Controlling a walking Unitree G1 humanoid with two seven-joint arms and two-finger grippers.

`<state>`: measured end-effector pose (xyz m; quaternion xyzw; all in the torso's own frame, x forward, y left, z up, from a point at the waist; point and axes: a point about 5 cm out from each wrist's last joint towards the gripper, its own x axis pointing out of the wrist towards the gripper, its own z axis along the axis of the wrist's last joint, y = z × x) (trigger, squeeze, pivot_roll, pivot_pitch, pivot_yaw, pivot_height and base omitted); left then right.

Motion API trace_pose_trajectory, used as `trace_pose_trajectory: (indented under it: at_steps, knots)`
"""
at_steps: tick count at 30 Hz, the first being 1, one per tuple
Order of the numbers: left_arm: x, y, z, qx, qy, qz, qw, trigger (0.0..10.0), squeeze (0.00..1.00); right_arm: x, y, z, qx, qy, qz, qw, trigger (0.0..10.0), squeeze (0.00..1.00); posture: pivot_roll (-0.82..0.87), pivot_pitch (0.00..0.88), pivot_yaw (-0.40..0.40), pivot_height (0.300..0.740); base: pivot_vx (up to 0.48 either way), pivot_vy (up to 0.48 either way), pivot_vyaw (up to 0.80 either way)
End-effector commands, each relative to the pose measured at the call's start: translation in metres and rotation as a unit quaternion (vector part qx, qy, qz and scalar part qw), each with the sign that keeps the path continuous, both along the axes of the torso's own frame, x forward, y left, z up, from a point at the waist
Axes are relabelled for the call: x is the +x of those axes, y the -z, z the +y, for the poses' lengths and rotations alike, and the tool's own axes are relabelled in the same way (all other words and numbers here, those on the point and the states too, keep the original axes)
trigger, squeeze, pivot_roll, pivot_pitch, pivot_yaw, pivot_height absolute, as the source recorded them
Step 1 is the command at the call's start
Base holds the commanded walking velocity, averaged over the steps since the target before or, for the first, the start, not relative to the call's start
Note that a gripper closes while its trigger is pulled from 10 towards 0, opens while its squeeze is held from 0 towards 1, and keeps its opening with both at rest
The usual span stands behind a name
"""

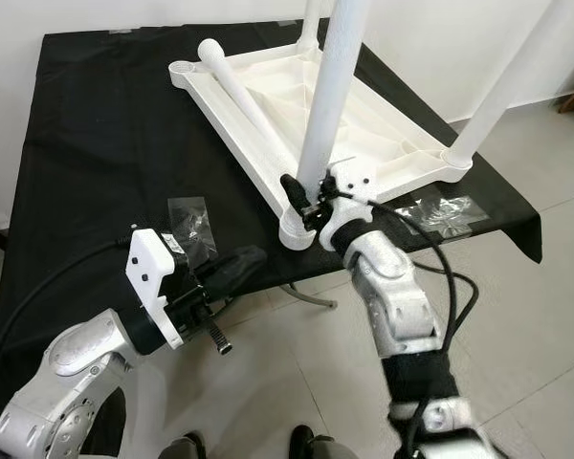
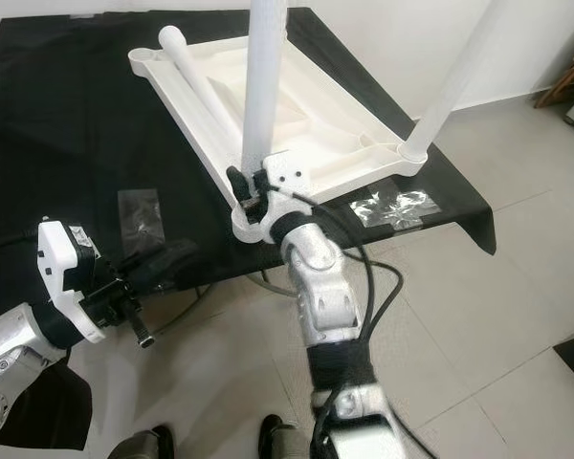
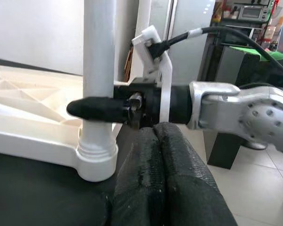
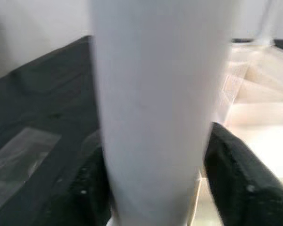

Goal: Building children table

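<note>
Upturned tabletop (image 1: 268, 105) on cloth-covered table (image 1: 86, 143), legs (image 1: 330, 96) upward.

— From where was the scene viewed by the head pair?
— From above, forward and down at the tabletop (image 1: 268, 86) on the black cloth (image 1: 96, 143); the same scene was shared by both eyes.
— And the wrists?
— The near leg (image 3: 99, 70) was faced from the left by the left wrist and seen close up by the right wrist.
</note>
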<state>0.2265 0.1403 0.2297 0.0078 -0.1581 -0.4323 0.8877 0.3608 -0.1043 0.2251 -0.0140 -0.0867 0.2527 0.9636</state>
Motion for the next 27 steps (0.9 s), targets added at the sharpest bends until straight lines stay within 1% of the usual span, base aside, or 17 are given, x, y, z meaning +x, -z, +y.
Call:
trace_pose_trajectory:
  at_steps: [1, 2, 3, 6, 7, 8, 9, 10, 12, 14, 16, 17, 18, 20, 23, 24, 27]
  knots:
    - [-0.003, 0.002, 0.0, -0.001, 0.004, 0.003, 1.0, 10.0, 0.0, 0.004, 0.003, -0.009, 0.005, -0.012, 0.005, 1.0, 10.0, 1.0, 0.06, 0.281, -0.099, 0.74, 0.0, 0.0, 0.0]
    - [-0.002, 0.002, 0.001, 0.001, 0.001, 0.003, 1.0, 10.0, 0.0, 0.009, 0.0, -0.014, 0.004, -0.008, 0.002, 1.0, 10.0, 0.82, 0.06, 0.277, -0.108, 0.74, 0.0, 0.0, 0.0]
    - [-0.002, 0.003, 0.001, 0.004, -0.003, 0.002, 1.0, 10.0, 0.0, 0.019, -0.004, -0.021, 0.001, -0.01, 0.005, 1.0, 10.0, 0.0, 0.07, 0.279, -0.117, 0.74, 0.0, 0.0, 0.0]
    - [-0.003, 0.003, 0.001, 0.005, -0.004, 0.002, 1.0, 10.0, 0.0, 0.022, -0.007, -0.022, -0.005, -0.023, 0.003, 1.0, 10.0, 0.0, 0.07, 0.278, -0.118, 0.74, 0.0, 0.0, 0.0]
    - [-0.003, 0.003, 0.001, 0.006, -0.004, 0.001, 1.0, 10.0, 0.0, 0.022, -0.01, -0.019, -0.017, -0.053, 0.0, 0.998, 10.0, 0.0, 0.07, 0.28, -0.119, 0.74, 0.0, 0.0, 0.0]
    - [-0.003, 0.003, 0.001, 0.006, -0.004, 0.001, 1.0, 10.0, 0.0, 0.022, -0.01, -0.019, -0.017, -0.053, 0.0, 0.998, 10.0, 0.0, 0.07, 0.28, -0.119, 0.74, 0.0, 0.0, 0.0]
    - [-0.003, 0.003, 0.001, 0.011, -0.007, 0.001, 1.0, 10.0, 0.0, 0.023, -0.014, -0.014, -0.029, -0.083, -0.002, 0.996, 10.0, 0.0, 0.07, 0.28, -0.123, 0.74, 0.0, 0.0, 0.0]
    - [-0.003, 0.003, 0.001, 0.011, -0.007, 0.001, 1.0, 10.0, 0.0, 0.023, -0.014, -0.014, -0.029, -0.083, -0.002, 0.996, 10.0, 0.0, 0.07, 0.28, -0.123, 0.74, 0.0, 0.0, 0.0]
    - [-0.003, 0.006, 0.002, 0.025, -0.011, 0.003, 1.0, 10.0, 0.0, 0.024, -0.021, -0.006, -0.043, -0.137, -0.004, 0.99, 10.0, 0.0, 0.07, 0.279, -0.126, 0.74, 0.0, 0.0, 0.0]
    - [-0.002, 0.008, 0.001, 0.029, -0.011, 0.004, 1.0, 10.0, 0.0, 0.025, -0.024, -0.003, -0.044, -0.154, -0.004, 0.987, 10.0, 0.0, 0.07, 0.279, -0.126, 0.74, 0.0, 0.0, 0.0]
    - [-0.003, 0.011, -0.001, 0.035, -0.009, 0.007, 0.999, 10.0, 0.0, 0.023, -0.029, 0.003, -0.075, -0.23, -0.017, 0.97, 10.0, 0.0, 0.08, 0.278, -0.13, 0.74, 0.0, 0.0, 0.0]
    - [-0.003, 0.011, -0.001, 0.035, -0.009, 0.007, 0.999, 10.0, 0.0, 0.023, -0.029, 0.003, -0.075, -0.23, -0.017, 0.97, 10.0, 0.0, 0.08, 0.278, -0.13, 0.74, 0.0, 0.0, 0.0]
    - [-0.003, 0.012, -0.001, 0.038, -0.009, 0.007, 0.999, 10.0, 0.0, 0.022, -0.031, 0.004, -0.086, -0.257, -0.021, 0.962, 10.0, 0.0, 0.08, 0.278, -0.132, 0.74, 0.0, 0.0, 0.0]
    - [-0.003, 0.012, -0.001, 0.038, -0.009, 0.007, 0.999, 10.0, 0.0, 0.022, -0.031, 0.004, -0.086, -0.257, -0.021, 0.962, 10.0, 0.0, 0.08, 0.278, -0.132, 0.74, 0.0, 0.0, 0.0]
    - [-0.003, 0.013, 0.0, 0.047, -0.014, 0.009, 0.999, 10.0, 0.0, 0.02, -0.041, 0.0, -0.101, -0.34, -0.021, 0.935, 10.0, 0.0, 0.08, 0.277, -0.137, 0.74, 0.0, 0.0, 0.0]
    - [-0.003, 0.013, 0.0, 0.047, -0.014, 0.009, 0.999, 10.0, 0.0, 0.02, -0.041, 0.0, -0.101, -0.34, -0.021, 0.935, 10.0, 0.0, 0.08, 0.277, -0.137, 0.74, 0.0, 0.0, 0.0]
    - [-0.003, 0.014, 0.001, 0.05, -0.016, 0.008, 0.999, 10.0, 0.0, 0.019, -0.047, -0.007, -0.119, -0.39, -0.016, 0.913, 10.0, 0.0, 0.08, 0.276, -0.136, 0.74, 0.0, 0.0, 0.0]
